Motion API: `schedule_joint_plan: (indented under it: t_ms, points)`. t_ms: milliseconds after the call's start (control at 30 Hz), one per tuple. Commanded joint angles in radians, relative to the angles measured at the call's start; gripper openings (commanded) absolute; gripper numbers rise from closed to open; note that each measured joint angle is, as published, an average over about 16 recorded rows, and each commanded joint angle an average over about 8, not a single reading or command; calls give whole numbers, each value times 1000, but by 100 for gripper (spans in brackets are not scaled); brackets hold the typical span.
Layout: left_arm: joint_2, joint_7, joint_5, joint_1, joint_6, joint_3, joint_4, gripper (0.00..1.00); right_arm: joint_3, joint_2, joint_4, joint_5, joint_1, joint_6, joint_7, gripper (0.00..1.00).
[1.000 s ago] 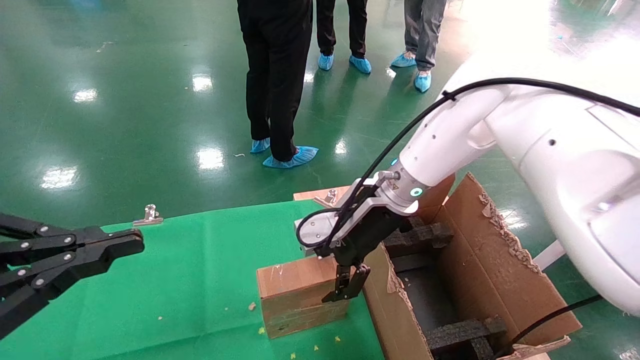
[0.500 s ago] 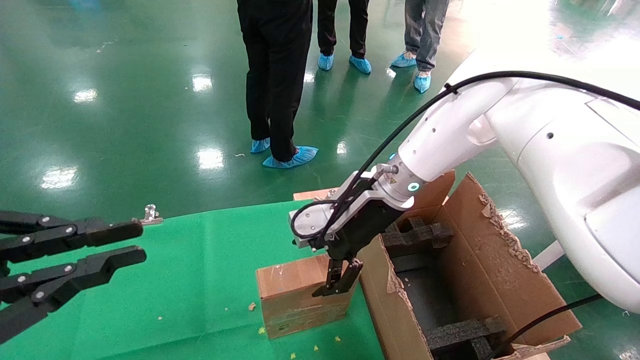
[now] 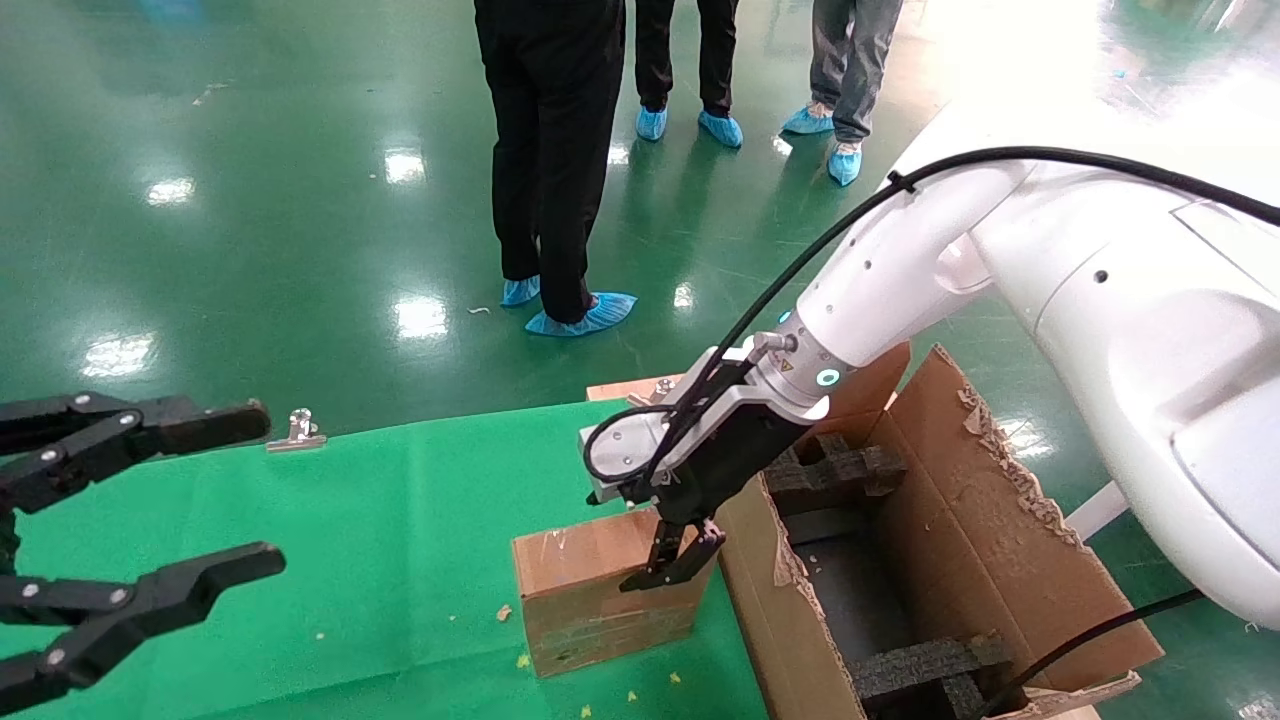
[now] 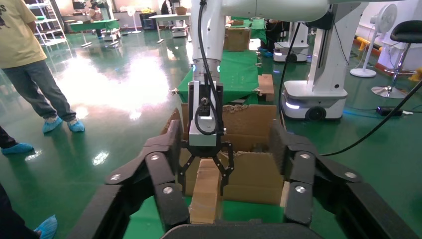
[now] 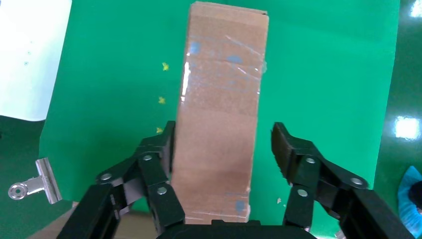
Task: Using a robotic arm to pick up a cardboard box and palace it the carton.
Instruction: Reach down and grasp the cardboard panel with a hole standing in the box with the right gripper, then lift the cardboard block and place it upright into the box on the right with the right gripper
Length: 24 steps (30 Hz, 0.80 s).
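Right arm settling over the box beside the carton

The carton (image 3: 960, 560) is sitting at the bench's right end; the cardboard box (image 3: 600, 590) is lying just left of it, long axis running left-right. The right gripper (image 3: 672, 560) has been shifting left, fingers now straddling it, apart, one touching. The left gripper (image 3: 130, 520) has been spreading wide.

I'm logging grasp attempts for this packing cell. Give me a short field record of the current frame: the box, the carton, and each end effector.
box: small brown taped cardboard box, standing on the green cloth, beside the carton
carton: large brown corrugated carton, flaps open, black foam blocks inside
right end effector: straddling the box, fingers open; one finger at its side, the other apart
left end effector: open, over the cloth's left side, away from the box
grasp: not yet closed
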Motion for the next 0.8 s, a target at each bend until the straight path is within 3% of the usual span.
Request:
schedule_joint_plan:
  t_ms: [33, 567, 800]
  points:
    - [0, 0, 0, 0, 0, 0, 0, 100, 0, 0, 1, 0, 0, 0, 0, 0]
    - [0, 0, 0, 0, 0, 0, 0, 100, 3, 10, 1, 7, 7, -2, 5, 0]
    - [0, 0, 0, 0, 0, 0, 0, 100, 6, 63, -11, 67, 86, -24, 19, 0]
